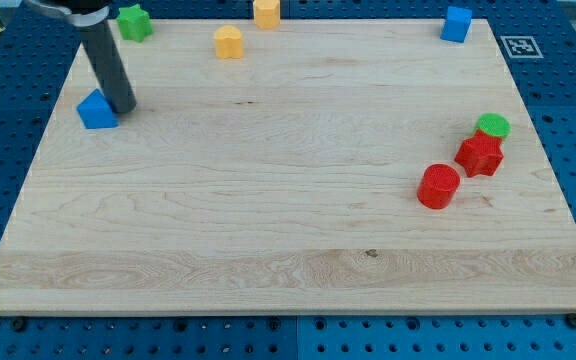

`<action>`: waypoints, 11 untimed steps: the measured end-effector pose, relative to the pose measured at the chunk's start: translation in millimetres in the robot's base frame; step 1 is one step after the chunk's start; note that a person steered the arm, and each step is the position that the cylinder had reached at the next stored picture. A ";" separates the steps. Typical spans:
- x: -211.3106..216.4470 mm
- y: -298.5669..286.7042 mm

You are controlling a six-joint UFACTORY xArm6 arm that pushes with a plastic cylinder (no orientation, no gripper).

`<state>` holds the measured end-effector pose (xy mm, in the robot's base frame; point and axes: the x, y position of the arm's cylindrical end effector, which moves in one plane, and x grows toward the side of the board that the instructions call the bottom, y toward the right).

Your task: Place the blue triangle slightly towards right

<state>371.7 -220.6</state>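
The blue triangle [96,110] lies near the board's left edge, toward the view's top. My tip [123,106] rests on the board just at the triangle's right side, touching or almost touching it. The dark rod rises from there up and to the left, out of the view's top.
A green star-like block [134,22] sits at the top left. A yellow block [229,42] and a second yellow block [266,12] are at the top middle. A blue cube [456,23] is at the top right. A green cylinder [492,125], a red star [480,154] and a red cylinder [438,186] cluster at the right.
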 end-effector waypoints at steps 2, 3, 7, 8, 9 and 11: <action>-23.6 53.8; -47.8 -1.0; 10.1 -80.0; 9.7 -64.1; 9.2 -45.1; -6.6 -67.1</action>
